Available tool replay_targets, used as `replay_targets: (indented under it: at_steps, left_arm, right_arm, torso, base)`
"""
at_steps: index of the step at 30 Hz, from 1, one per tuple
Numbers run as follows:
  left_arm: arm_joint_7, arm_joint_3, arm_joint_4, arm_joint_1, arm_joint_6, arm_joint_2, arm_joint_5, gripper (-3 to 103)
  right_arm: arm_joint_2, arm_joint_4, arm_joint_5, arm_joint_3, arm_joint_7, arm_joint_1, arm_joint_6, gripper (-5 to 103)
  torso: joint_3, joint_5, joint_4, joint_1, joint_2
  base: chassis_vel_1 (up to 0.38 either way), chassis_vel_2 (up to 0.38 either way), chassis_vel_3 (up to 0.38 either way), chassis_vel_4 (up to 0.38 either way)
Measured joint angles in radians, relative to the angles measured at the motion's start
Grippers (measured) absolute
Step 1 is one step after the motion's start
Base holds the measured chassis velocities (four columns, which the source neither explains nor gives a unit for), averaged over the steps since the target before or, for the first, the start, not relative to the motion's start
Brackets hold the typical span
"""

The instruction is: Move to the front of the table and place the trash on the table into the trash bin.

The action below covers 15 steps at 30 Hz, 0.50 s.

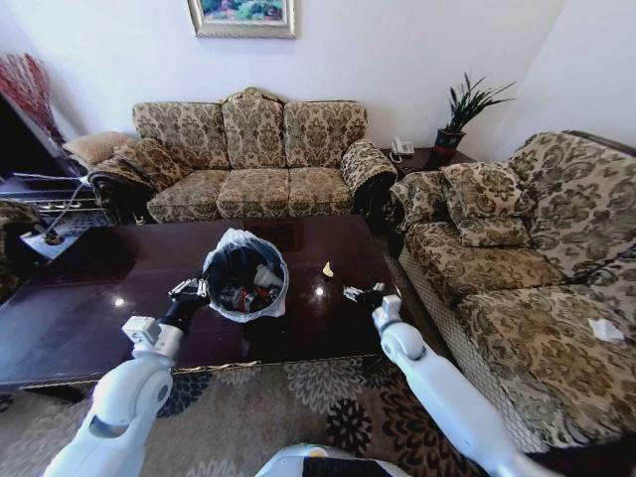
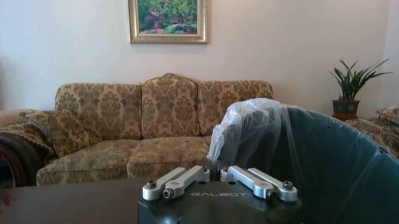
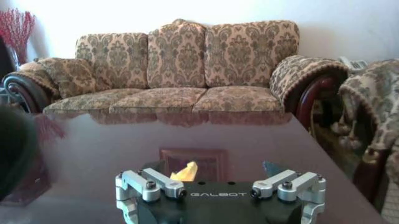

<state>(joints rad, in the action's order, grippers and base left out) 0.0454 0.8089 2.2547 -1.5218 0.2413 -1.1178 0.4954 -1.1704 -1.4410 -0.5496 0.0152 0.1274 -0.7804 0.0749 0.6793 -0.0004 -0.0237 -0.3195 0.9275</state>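
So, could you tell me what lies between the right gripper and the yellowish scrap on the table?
Nothing: in the head view, bare glossy table separates the open right gripper from the yellowish scrap.

1. A patterned sofa (image 1: 253,149) sat against the far wall, with a framed painting (image 1: 243,16) above it.
2. A second sofa (image 1: 527,268) ran along the right side.
3. A potted plant (image 1: 459,114) and phone (image 1: 401,147) stood on the corner side table.
4. A floral rug (image 1: 298,407) covered the floor.
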Motion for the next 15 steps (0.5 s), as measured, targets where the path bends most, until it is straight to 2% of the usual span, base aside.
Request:
replay_targets:
  at_steps: [1,2,4,6,8,14,15]
  left_arm:
    - [-0.001,0.000,-0.004,-0.001,0.002,0.001,0.000,3]
    - [-0.001,0.000,-0.004,-0.001,0.002,0.001,0.000,3]
    - [-0.001,-0.001,-0.013,0.005,0.005,0.011,0.002,3]
    - [0.000,-0.001,-0.017,0.007,0.006,0.014,0.002,3]
    - [-0.002,-0.001,-0.023,0.008,0.006,0.018,0.003,3]
    - [-0.004,-0.001,-0.028,0.009,0.006,0.018,0.005,3]
    - [-0.004,-0.001,-0.032,0.010,0.006,0.017,0.005,3]
  right_arm:
    - [-0.050,0.090,0.002,0.009,-0.032,0.065,-0.006,100]
    - [-0.050,0.090,0.002,0.009,-0.032,0.065,-0.006,100]
    - [-0.115,0.193,0.016,0.017,-0.057,0.133,-0.007,100]
    - [-0.130,0.217,0.021,0.018,-0.062,0.145,-0.007,100]
    - [-0.175,0.284,0.036,0.023,-0.074,0.175,0.005,100]
    - [-0.202,0.332,0.043,0.019,-0.074,0.185,0.031,100]
    - [-0.201,0.338,0.044,0.017,-0.074,0.185,0.037,103]
  torso:
    - [0.000,-0.0001,-0.0009,0.000,0.000]
    - [0.000,-0.0001,-0.0009,0.000,0.000]
    - [0.000,0.0003,-0.0011,0.000,0.000]
    - [0.000,0.0003,-0.0010,0.000,0.000]
    - [0.000,0.0002,-0.0002,0.000,0.000]
    - [0.000,0.0004,-0.0004,0.000,0.000]
    - [0.000,0.0002,-0.0003,0.000,0.000]
  base:
    - [0.000,0.000,0.000,0.000]
    - [0.000,0.000,0.000,0.000]
    - [0.000,0.000,0.000,0.000]
    - [0.000,0.000,0.000,0.000]
    - [0.000,0.000,0.000,0.000]
    - [0.000,0.000,0.000,0.000]
    - [0.000,0.000,0.000,0.000]
